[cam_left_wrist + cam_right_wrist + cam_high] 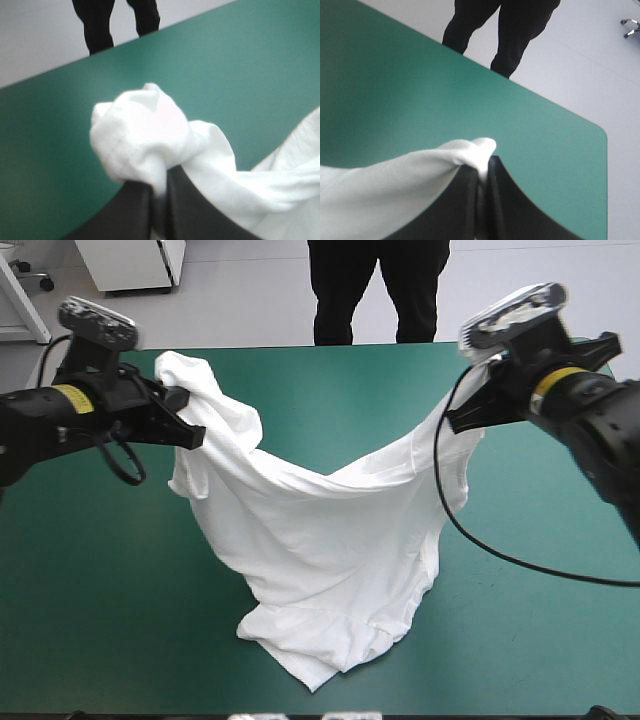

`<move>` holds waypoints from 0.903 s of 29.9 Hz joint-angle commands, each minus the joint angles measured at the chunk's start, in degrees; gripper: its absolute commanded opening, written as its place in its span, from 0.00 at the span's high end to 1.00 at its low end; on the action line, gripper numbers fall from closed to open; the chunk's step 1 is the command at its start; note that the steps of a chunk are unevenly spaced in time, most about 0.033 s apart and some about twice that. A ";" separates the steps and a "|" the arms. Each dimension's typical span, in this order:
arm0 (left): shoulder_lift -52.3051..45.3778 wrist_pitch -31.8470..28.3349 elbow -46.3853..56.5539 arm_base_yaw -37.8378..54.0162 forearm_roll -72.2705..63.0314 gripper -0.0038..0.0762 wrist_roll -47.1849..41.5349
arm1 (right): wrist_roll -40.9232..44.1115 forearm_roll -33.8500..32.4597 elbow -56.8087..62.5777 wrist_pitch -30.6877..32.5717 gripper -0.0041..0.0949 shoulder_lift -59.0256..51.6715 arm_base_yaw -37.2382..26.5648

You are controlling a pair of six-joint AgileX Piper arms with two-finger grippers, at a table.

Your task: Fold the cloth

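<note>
The T-shirt [320,540] hangs in a sagging span between the raised arms, its lower end heaped on the teal-green table [90,590] near the front edge. To lay it flat, the arms should probably draw apart evenly, then lower together. The left gripper [190,415] and the right gripper [465,408] each pinch a bunched corner of the fabric, fingers all but closed.

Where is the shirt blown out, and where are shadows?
High view: T-shirt folds shaded, readable; no hard shadow on the cover. Left wrist view: bunch ahead of the left gripper nearly featureless white. Right wrist view: it looks dimmer, in shade.
</note>
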 commanded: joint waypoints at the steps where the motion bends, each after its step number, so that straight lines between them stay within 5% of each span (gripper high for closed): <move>1: 2.68 -7.27 2.20 -0.23 2.77 0.96 -1.82 | 0.34 -2.63 -0.11 -6.12 0.98 4.50 -0.33; 21: 27.21 -21.48 3.67 -0.12 20.82 0.95 -7.19 | 2.89 3.31 -0.11 -16.50 0.97 26.83 -7.67; 24: 28.41 -19.69 3.57 -0.12 20.82 0.85 -7.19 | 2.89 3.63 -0.11 -17.17 0.88 28.12 -8.46; 27: 28.65 -19.94 3.54 -0.12 21.27 0.63 -7.19 | 2.81 5.66 -0.52 -18.88 0.65 28.64 -9.84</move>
